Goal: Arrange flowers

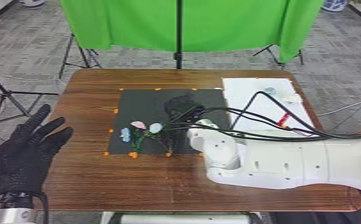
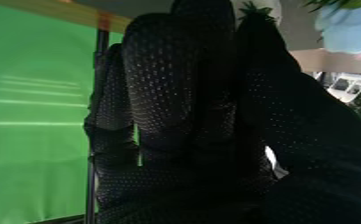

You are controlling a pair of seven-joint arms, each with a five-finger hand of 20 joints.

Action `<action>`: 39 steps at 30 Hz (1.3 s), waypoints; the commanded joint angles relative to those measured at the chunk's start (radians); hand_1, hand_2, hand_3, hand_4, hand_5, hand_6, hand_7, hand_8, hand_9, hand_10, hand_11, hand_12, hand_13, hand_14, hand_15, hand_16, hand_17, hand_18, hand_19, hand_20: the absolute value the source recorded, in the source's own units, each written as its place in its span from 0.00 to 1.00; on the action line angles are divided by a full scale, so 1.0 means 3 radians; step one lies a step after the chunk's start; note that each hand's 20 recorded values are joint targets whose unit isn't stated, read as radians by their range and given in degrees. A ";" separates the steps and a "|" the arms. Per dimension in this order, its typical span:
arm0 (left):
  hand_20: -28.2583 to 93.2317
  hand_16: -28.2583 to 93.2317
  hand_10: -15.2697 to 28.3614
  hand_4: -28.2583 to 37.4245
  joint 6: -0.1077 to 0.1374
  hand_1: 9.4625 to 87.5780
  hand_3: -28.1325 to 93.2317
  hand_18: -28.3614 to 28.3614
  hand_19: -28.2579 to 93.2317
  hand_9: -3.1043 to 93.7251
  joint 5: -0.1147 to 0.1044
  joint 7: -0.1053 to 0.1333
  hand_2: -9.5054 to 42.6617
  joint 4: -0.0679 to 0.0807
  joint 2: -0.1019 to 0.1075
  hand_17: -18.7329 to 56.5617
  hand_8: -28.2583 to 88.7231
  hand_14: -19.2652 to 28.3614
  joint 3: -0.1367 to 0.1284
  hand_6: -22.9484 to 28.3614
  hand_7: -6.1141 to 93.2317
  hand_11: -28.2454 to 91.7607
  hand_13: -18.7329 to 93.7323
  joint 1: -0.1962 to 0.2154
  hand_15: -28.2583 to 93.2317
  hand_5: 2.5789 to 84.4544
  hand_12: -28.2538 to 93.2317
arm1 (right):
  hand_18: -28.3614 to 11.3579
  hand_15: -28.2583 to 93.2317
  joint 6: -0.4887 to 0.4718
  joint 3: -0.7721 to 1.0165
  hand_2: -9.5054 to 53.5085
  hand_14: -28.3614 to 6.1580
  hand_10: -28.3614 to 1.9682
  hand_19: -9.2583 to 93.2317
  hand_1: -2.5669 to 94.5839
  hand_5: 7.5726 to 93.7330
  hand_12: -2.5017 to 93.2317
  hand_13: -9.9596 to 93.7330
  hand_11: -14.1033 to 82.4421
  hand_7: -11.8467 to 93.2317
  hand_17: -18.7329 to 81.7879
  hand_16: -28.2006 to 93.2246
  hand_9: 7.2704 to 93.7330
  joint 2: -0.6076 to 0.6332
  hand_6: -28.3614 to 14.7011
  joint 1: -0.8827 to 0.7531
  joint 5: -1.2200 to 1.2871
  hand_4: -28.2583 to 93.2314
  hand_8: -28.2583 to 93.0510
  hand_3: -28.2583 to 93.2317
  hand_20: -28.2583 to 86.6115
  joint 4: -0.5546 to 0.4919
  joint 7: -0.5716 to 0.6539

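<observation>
The right hand (image 1: 183,107) is positioned over the black mat (image 1: 141,104), closed in what appears to be a thumb-and-finger pinch on a green sprig (image 2: 257,9); what the sprig belongs to cannot be told. The pink flower (image 1: 138,124), the blue flower (image 1: 125,134) and the pale blue flower (image 1: 155,128) stand out at the mat's left part, the pale one nearest the right hand. The step in hand is judged to be placing or adjusting one stem beside these blooms. Maintain light, even pressure low on the stem; clear the neighbouring petals before any sideways travel; align the stem, lower it slowly, and release only when it is supported. Caution: the black cables (image 1: 247,131) beside the mat may snag foliage, and a wide wrist turn may knock the pale bloom. The left hand (image 1: 24,159) is open, left of the mat and clear of it. The mat lies on a brown wooden table (image 1: 114,182), with orange markers along its edges. A white sheet (image 1: 247,92) adjoins it on the right, bearing a red item (image 1: 284,119). Beyond the mat hangs a green backdrop (image 1: 128,25); grey carpet (image 1: 34,55) surrounds the table.
</observation>
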 commanded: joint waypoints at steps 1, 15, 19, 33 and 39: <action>0.46 0.12 0.73 0.00 -0.0004 0.13 0.88 0.87 0.69 0.36 -0.0007 -0.0021 0.30 0.0018 -0.0002 0.13 0.16 0.92 0.0016 0.56 0.21 0.52 0.38 0.0029 0.77 0.36 0.32 | 0.24 0.73 -0.0199 0.0073 0.00 0.66 0.67 0.89 0.54 0.86 0.28 0.86 0.37 0.27 0.46 0.40 0.95 -0.0031 0.69 -0.0037 -0.0009 0.00 0.25 0.81 0.45 -0.0037 -0.0010; 0.46 0.12 0.72 0.00 0.0019 0.13 0.88 0.87 0.69 0.36 -0.0020 -0.0026 0.30 0.0021 -0.0006 0.13 0.15 0.91 0.0028 0.56 0.22 0.53 0.39 0.0031 0.77 0.37 0.31 | 0.21 0.74 -0.0162 0.0091 0.00 0.62 0.61 0.88 0.46 0.78 0.22 0.84 0.42 0.26 0.44 0.39 0.90 -0.0032 0.65 -0.0020 0.0024 0.00 0.22 0.85 0.47 -0.0073 -0.0010; 0.45 0.12 0.72 0.00 0.0019 0.13 0.88 0.87 0.69 0.36 -0.0015 -0.0043 0.30 0.0018 -0.0019 0.13 0.15 0.90 0.0027 0.56 0.22 0.53 0.39 0.0030 0.77 0.37 0.31 | 0.21 0.74 -0.0155 0.0090 0.00 0.62 0.60 0.88 0.44 0.76 0.21 0.84 0.42 0.26 0.44 0.39 0.89 -0.0016 0.65 -0.0007 0.0023 0.00 0.19 0.87 0.47 -0.0101 -0.0021; 0.45 0.12 0.71 0.00 0.0013 0.13 0.88 0.87 0.70 0.36 -0.0001 -0.0095 0.30 0.0023 -0.0028 0.13 0.15 0.90 0.0028 0.56 0.23 0.54 0.39 0.0002 0.78 0.36 0.30 | 0.19 0.75 -0.0107 0.0179 0.00 0.61 0.57 0.87 0.41 0.74 0.21 0.83 0.42 0.26 0.43 0.38 0.88 -0.0029 0.63 0.0027 0.0061 0.00 0.14 0.88 0.48 -0.0132 -0.0030; 0.45 0.11 0.71 0.00 0.0034 0.13 0.88 0.87 0.70 0.36 -0.0003 -0.0095 0.30 0.0015 -0.0026 0.13 0.15 0.91 0.0034 0.56 0.23 0.54 0.39 0.0015 0.78 0.37 0.30 | 0.18 0.75 -0.0008 0.0189 0.00 0.60 0.56 0.87 0.40 0.74 0.21 0.83 0.42 0.26 0.43 0.38 0.88 0.0007 0.63 0.0074 0.0071 0.00 0.14 0.88 0.49 -0.0187 -0.0017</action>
